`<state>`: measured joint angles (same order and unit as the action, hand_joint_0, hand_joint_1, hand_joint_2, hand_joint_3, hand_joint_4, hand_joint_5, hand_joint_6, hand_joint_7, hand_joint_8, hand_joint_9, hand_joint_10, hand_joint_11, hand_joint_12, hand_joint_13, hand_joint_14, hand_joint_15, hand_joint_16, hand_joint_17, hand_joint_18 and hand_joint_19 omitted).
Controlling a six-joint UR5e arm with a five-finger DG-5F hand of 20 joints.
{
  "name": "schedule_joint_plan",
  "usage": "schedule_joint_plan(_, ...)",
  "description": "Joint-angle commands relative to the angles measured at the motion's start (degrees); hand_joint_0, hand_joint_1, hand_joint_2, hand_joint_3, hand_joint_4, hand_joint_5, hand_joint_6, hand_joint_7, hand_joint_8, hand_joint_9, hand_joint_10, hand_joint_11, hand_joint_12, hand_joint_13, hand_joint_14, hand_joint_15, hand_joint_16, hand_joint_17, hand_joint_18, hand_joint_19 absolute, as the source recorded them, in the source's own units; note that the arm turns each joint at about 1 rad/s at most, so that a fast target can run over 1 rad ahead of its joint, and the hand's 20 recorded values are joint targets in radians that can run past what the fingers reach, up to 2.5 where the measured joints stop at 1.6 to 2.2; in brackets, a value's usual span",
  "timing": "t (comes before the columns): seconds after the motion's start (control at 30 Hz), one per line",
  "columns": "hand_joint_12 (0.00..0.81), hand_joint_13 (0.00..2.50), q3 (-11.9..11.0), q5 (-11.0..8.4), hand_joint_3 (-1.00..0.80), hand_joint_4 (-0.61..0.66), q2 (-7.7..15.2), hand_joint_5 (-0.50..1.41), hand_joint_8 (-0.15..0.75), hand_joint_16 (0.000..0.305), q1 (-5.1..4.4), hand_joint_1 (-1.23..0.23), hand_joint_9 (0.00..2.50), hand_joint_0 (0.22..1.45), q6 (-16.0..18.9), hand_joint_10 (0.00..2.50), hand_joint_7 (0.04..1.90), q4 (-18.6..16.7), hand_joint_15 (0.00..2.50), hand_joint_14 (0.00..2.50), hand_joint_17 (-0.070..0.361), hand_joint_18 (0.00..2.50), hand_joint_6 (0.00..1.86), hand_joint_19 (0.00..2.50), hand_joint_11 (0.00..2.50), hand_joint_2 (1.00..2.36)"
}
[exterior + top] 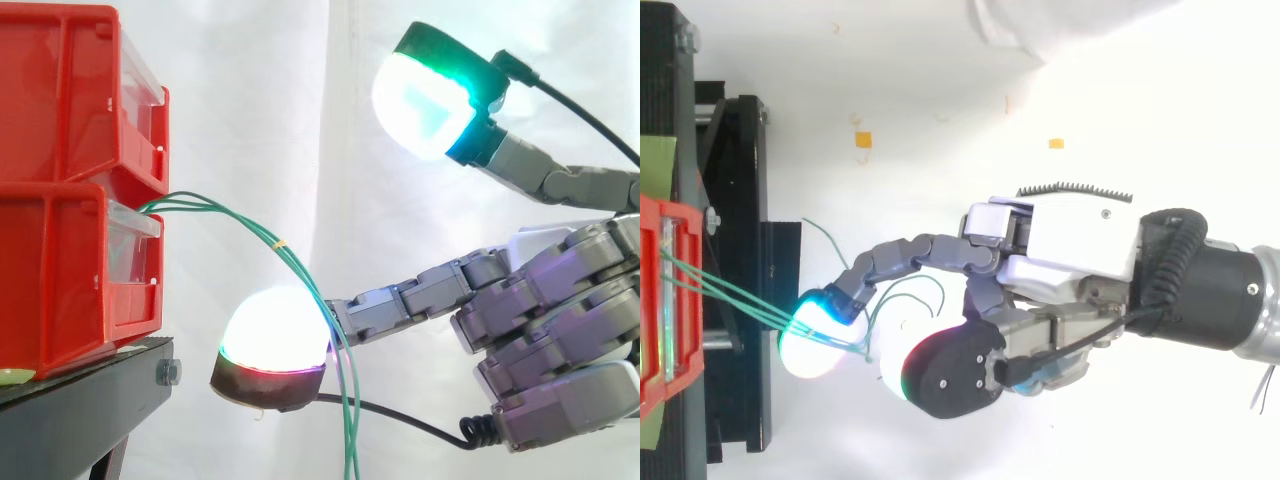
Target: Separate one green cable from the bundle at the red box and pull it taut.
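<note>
From the side, two stacked red plastic bins (70, 250) stood on a black metal stand (80, 405). A bundle of thin green cables (245, 222) left the front of the lower bin, curved rightwards past a small yellow tie (281, 243) and dropped out of the bottom edge. The grey jointed hand (560, 330) reached in from the right with one finger stretched out low and its glowing pad (272, 345) beside the hanging cables. Another pad was raised high, well apart from it, clamping nothing.

From above, the green cables (730, 297) ran from the red bin (654, 300) to the outstretched fingertip (812, 345) and lay across it. The hand (1070, 240) was spread open.
</note>
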<state>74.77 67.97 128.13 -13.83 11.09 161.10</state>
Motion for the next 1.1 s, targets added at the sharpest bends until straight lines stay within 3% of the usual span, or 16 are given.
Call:
schedule_joint_plan(0.0,0.371,2.41,0.03,-0.12,-0.5,0.3,-0.77,-0.15,0.268,0.088,-0.14,-0.42,2.42,0.36,-0.02,0.02,0.64,1.67,1.51,0.01,0.197,2.5,0.5,0.86,1.6,1.0)
schedule_joint_plan(0.5,0.372,2.41,0.03,0.15,-0.5,0.3,-1.39,-0.15,0.267,0.088,-0.67,-0.42,2.42,0.36,0.07,0.02,0.64,2.02,1.5,0.01,0.197,2.5,0.5,0.85,1.6,1.0)
schedule_joint_plan(1.07,0.372,2.41,-0.06,3.92,-0.5,0.3,-2.18,-0.15,0.267,0.087,-0.84,-0.42,2.42,0.36,-0.02,0.02,0.64,3.78,1.5,0.01,0.197,2.5,0.5,0.84,1.61,1.0)
